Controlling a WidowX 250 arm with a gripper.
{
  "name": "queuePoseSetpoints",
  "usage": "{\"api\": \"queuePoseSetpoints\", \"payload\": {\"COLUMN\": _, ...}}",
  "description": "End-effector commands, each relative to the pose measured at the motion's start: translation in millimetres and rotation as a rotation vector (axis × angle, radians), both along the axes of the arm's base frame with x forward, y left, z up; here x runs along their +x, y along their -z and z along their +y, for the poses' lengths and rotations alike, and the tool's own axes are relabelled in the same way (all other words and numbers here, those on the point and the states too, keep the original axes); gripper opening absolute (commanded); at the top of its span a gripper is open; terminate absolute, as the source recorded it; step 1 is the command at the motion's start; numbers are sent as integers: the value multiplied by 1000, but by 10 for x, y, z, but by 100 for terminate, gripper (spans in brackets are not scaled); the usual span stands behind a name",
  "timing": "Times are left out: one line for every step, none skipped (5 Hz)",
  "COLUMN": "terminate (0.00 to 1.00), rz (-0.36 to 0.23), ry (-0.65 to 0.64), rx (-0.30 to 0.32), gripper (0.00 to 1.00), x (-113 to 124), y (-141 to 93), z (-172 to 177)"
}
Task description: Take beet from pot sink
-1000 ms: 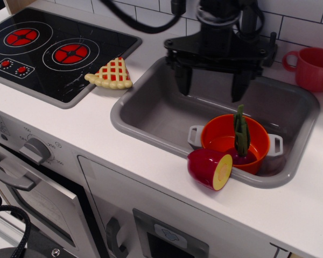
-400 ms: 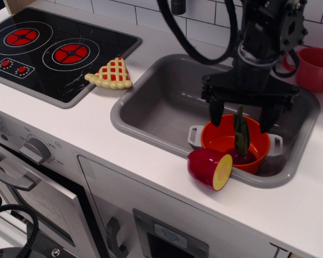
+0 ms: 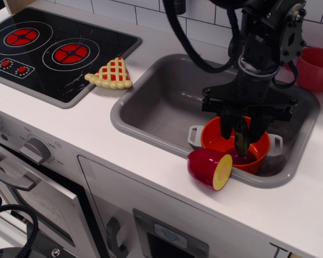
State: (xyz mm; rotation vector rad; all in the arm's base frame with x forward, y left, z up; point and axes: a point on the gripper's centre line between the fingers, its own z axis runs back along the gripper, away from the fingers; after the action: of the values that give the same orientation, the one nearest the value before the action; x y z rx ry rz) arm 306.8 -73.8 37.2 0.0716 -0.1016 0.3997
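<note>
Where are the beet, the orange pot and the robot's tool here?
beet (image 3: 241, 141): camera view, on its green stalks.
pot (image 3: 218, 141): camera view, on the orange inner wall, left side.
tool (image 3: 242, 129): camera view, midway between its fingertips, around the stalks.

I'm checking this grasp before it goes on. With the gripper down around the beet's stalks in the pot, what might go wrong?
The gripper straddles only the beet's thin stalks, so a pinch there may slip or tilt it. The fingers sit inside the pot, so lifting could catch its rim and drag it along the sink. The halved purple toy leans on the rim beside the pot and might get knocked.
</note>
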Motion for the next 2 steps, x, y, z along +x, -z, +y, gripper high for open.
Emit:
{"api": "queuePoseSetpoints", "payload": {"terminate": 0, "rz": -54, "ry": 5, "rx": -35, "gripper": 0, "x": 79, "y": -169, "z": -30}}
{"api": "queuePoseSetpoints", "payload": {"terminate": 0, "rz": -70, "ry": -21, "rx": -70, "gripper": 0, "x": 102, "y": -327, "z": -28}}
